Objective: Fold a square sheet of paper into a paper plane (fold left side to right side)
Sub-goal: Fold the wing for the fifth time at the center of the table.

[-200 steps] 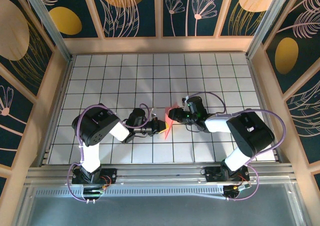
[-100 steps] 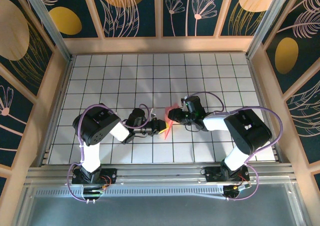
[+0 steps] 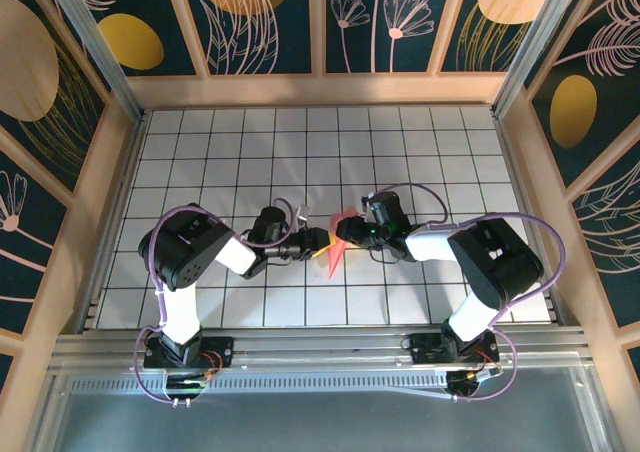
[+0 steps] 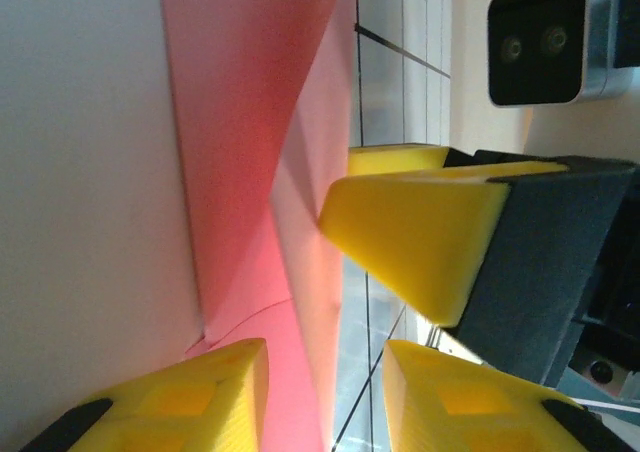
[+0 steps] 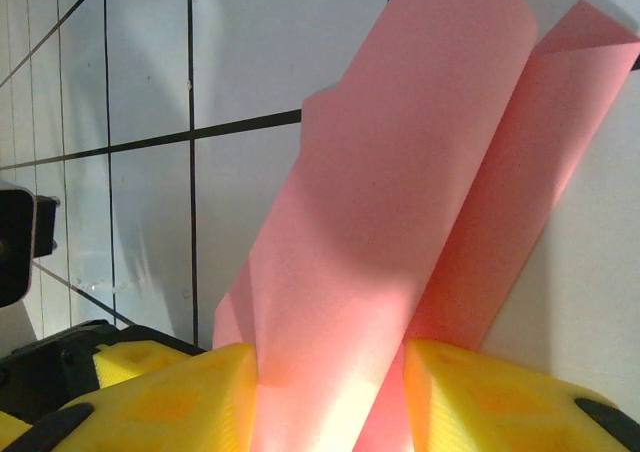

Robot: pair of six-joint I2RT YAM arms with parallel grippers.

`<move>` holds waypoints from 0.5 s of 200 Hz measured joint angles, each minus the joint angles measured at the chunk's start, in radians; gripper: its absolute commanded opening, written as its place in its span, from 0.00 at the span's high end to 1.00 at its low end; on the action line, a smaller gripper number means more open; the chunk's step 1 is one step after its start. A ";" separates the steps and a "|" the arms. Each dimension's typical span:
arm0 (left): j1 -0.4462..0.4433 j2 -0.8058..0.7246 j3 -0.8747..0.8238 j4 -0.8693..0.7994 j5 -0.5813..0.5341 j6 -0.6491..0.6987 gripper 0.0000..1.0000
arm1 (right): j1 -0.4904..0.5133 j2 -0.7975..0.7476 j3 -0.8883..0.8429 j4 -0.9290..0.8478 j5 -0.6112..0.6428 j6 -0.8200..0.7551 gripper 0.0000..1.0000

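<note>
A: Where's the paper (image 3: pixel 333 256)?
B: Middle of the bench (image 3: pixel 250 152), slightly toward the near edge. It is folded over and partly raised off the tiles, between the two grippers.
A: How's the right gripper (image 5: pixel 328 372)?
B: Partly open, around the paper; the curled sheet fills the gap between its yellow fingers (image 5: pixel 170 402).
A: And the left gripper (image 4: pixel 325 367)?
B: Parted, with the paper's edge in the gap and room to spare beside it.

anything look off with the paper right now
Yes. The pink paper is not lying flat on the table. It rises in two loose, uneven flaps from between the right gripper's fingers, curled rather than sharply creased. The left gripper is at its edge with its jaws apart.
</note>
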 measured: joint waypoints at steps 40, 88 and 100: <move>0.000 0.013 0.024 -0.042 -0.003 0.031 0.76 | 0.002 0.000 0.000 -0.001 0.003 -0.002 0.57; 0.000 0.021 0.043 -0.112 -0.018 0.071 0.92 | 0.004 0.000 0.006 -0.011 0.007 -0.003 0.57; 0.000 0.023 0.048 -0.125 -0.023 0.078 0.94 | 0.005 0.000 0.006 -0.013 0.007 -0.004 0.57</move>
